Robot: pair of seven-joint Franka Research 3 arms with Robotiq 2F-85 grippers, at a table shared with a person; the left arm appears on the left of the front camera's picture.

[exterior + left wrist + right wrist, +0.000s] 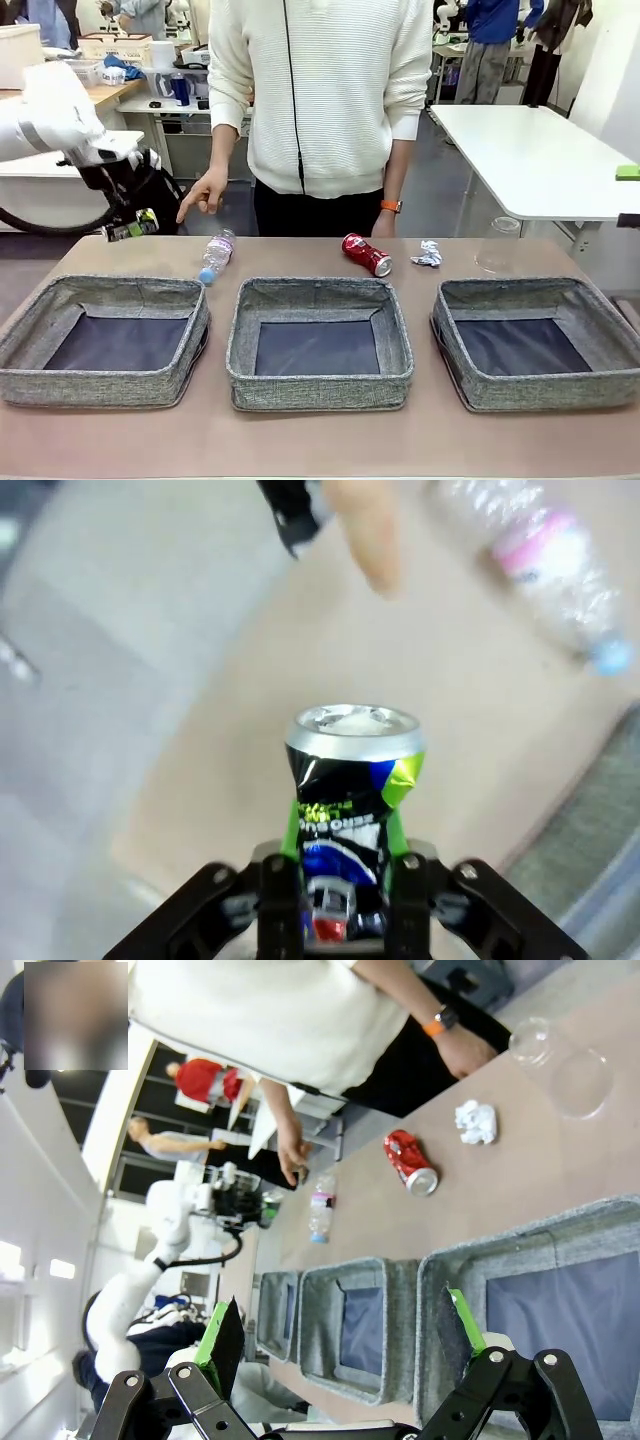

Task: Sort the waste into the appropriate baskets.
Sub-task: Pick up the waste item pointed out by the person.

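Observation:
My left gripper (122, 228) is shut on the dark multicoloured drink can (140, 223), holding it in the air above the table's far left corner. In the left wrist view the crumpled can (345, 780) sits between the green pads of the left gripper (343, 840). On the table behind the baskets lie a clear bottle (216, 255), a red can (367, 254), a white paper wad (428, 254) and a clear cup (498, 245). Three grey baskets stand in a row: left (100, 385), middle (318, 388) and right (540, 392). My right gripper (340, 1340) is open above the right basket (520, 1250).
A person in a white sweater stands at the far side, one hand (205, 195) pointing down near the bottle and the held can. A white table (540, 150) stands behind on the right. The table's front strip before the baskets is bare.

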